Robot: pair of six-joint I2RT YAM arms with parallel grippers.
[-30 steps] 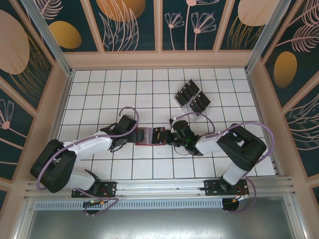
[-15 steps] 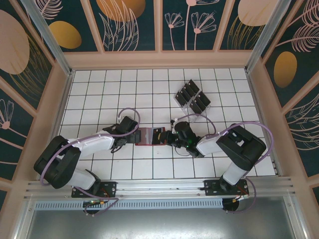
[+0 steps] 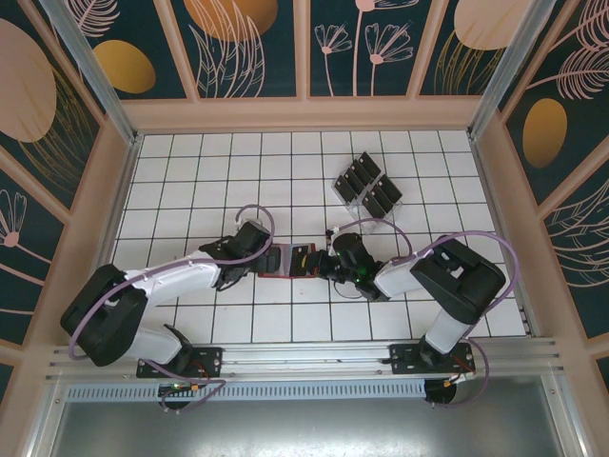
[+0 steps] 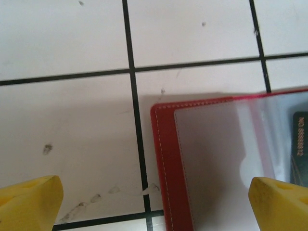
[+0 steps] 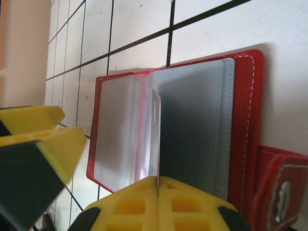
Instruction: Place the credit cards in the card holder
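The red card holder (image 3: 278, 259) lies open on the tiled floor between the two arms, its clear sleeves facing up. My right gripper (image 5: 158, 180) is shut on a thin credit card (image 5: 156, 134), seen edge-on and standing upright over the holder's (image 5: 248, 120) sleeves. From above, that right gripper (image 3: 317, 261) sits at the holder's right side with the dark card (image 3: 303, 259). My left gripper (image 3: 259, 255) is open wide at the holder's left edge (image 4: 168, 163), one finger over the floor and one over the sleeves, nothing between them. No other card shows inside a sleeve.
A clear plastic rack (image 3: 368, 186) with several black cards stands on the tiles behind and to the right of the holder. The holder's red strap with a snap (image 5: 281, 202) lies off its right side. Patterned walls enclose the white tiled floor (image 3: 190, 181).
My left gripper has barely moved at the card holder's left edge, staying open. The right gripper has stayed shut on the card, almost in place.
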